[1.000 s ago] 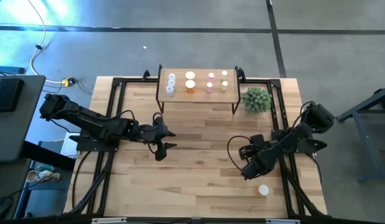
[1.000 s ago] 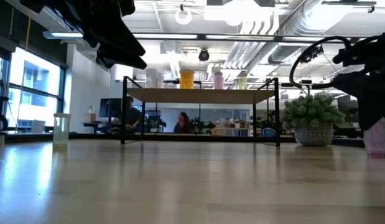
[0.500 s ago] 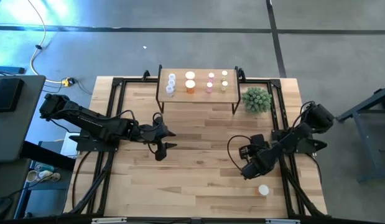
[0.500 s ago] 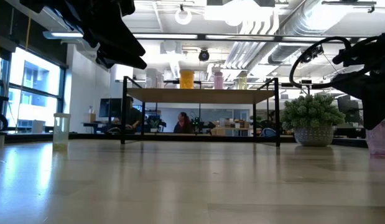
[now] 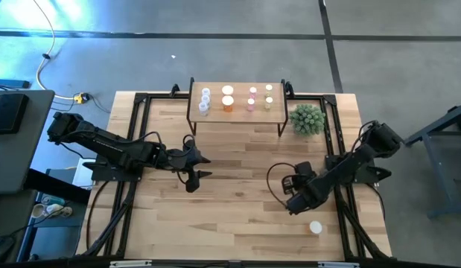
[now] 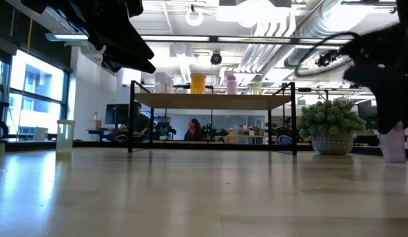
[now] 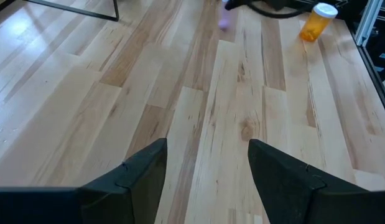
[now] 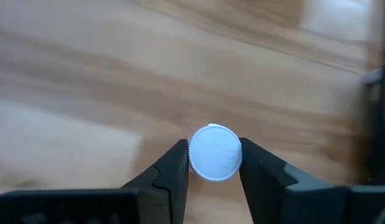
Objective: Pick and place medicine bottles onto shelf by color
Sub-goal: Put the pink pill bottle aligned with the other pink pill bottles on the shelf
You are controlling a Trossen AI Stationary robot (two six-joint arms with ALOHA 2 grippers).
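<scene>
The shelf [image 5: 237,113] stands at the table's far edge with white [image 5: 205,100], orange [image 5: 228,99], pink [image 5: 252,99] and pale yellow-green [image 5: 268,97] bottles on it. My right gripper [image 5: 293,205] is at the near right, shut on a pink bottle [image 6: 393,146] with a white cap. An orange bottle [image 5: 316,228] stands on the table just nearer than it. My left gripper [image 5: 194,177] hangs open and empty over the table's left middle. My right gripper pinches the pink bottle between its two fingers [image 8: 173,168], which stand on opposite sides of the white cap [image 8: 215,152]. The fingers come from above, pointing down. The bottle is tilted below them; whether its base is off the table I cannot tell.
A green spiky plant [image 5: 307,119] in a pot stands right of the shelf. A pale bottle [image 6: 64,137] stands at the left in the low view. Black frame rails run along both table sides. Bare wood lies between the two grippers.
My right gripper has shifted a little toward the table's left edge with the pink bottle, which has tilted between its fingers. Its cable loop has swung along with it.
</scene>
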